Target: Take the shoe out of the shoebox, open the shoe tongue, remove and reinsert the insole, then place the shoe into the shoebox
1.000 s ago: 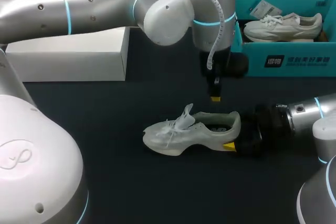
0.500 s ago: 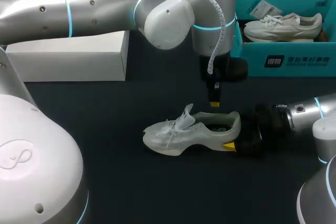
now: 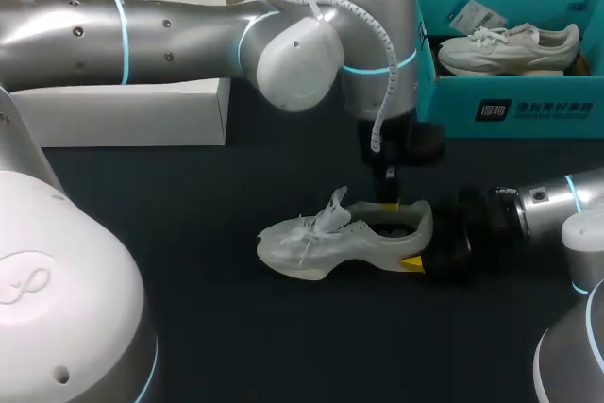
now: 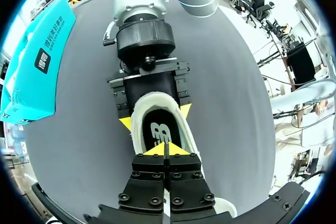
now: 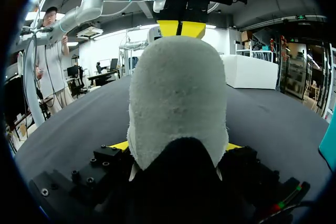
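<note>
Head view, shoe: the shoe [image 3: 344, 233] lies on the table, outside the shoebox [image 3: 514, 106] that stands beyond its heel; take-out judged done.
Head view, tongue: the tongue [image 3: 333, 209] stands up from the shoe; opening appears done.
Left wrist view, left gripper: the left gripper [image 4: 164, 149] is over the shoe's opening, tips pressed together above the insole [image 4: 160, 132]. No pinch on the insole yet.
Right wrist view, right gripper: the right gripper [image 5: 176, 145] clamps the shoe's heel from both sides.
Remaining: insole removal, reinsertion, return to shoebox.
</note>
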You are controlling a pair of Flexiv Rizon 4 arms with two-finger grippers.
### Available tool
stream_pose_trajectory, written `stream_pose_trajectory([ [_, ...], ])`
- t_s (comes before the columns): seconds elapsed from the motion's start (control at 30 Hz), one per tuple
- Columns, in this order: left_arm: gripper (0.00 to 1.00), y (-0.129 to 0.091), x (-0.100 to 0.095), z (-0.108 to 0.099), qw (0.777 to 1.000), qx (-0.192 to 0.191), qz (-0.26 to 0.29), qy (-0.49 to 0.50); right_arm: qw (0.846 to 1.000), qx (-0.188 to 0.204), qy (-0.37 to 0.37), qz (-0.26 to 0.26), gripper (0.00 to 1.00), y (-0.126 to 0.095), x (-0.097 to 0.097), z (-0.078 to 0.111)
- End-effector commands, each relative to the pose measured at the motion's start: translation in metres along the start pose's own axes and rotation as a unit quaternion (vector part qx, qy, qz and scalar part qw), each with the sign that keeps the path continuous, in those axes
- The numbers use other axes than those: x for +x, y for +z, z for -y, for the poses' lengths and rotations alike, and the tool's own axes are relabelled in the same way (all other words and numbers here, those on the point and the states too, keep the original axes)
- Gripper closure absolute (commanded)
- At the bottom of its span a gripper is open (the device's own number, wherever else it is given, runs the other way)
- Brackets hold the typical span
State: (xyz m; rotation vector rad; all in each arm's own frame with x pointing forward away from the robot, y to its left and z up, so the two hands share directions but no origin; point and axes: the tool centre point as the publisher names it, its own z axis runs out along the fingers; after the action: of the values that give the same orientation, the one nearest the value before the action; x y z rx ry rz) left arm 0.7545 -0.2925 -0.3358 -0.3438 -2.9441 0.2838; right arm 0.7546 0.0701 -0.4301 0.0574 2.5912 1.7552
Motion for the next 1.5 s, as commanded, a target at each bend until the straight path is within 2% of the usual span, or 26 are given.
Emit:
stream_pose_trajectory([
  [0.03,1.00,0.015,0.004,0.001,1.000,0.001,-0.005,0.007,1.000,0.003,0.000,0.000,1.00,0.003,0.000,0.003],
  [0.23,1.00,0.039,0.002,0.001,1.000,-0.005,0.008,0.004,1.000,0.003,0.000,0.000,1.00,0.003,0.000,0.003],
  [0.47,1.00,0.045,0.003,-0.007,0.999,0.005,0.047,-0.014,1.000,0.003,0.000,0.000,1.00,0.003,0.000,0.003],
  [0.6,1.00,0.048,0.002,-0.016,0.998,-0.003,0.065,-0.025,1.000,0.003,0.000,0.000,1.00,0.003,0.000,0.003],
  [0.83,1.00,0.049,0.010,-0.026,0.998,-0.010,0.053,-0.026,1.000,0.003,0.000,0.000,1.00,0.003,0.000,0.003],
  [1.1,1.00,0.053,0.019,-0.031,1.000,-0.003,-0.024,-0.015,1.000,0.003,0.000,0.000,1.00,0.003,0.000,0.003],
  [1.4,1.00,0.064,0.015,-0.033,0.999,-0.019,-0.022,-0.022,1.000,0.003,0.000,0.000,1.00,0.003,0.000,0.003],
  [1.47,0.94,0.066,0.015,-0.033,0.999,-0.023,-0.022,-0.019,1.000,0.003,0.000,0.000,1.00,0.003,0.000,0.003],
  [1.5,0.85,0.066,0.016,-0.032,0.999,-0.023,-0.022,-0.019,1.000,0.003,0.000,0.000,1.00,0.003,0.000,0.003],
])
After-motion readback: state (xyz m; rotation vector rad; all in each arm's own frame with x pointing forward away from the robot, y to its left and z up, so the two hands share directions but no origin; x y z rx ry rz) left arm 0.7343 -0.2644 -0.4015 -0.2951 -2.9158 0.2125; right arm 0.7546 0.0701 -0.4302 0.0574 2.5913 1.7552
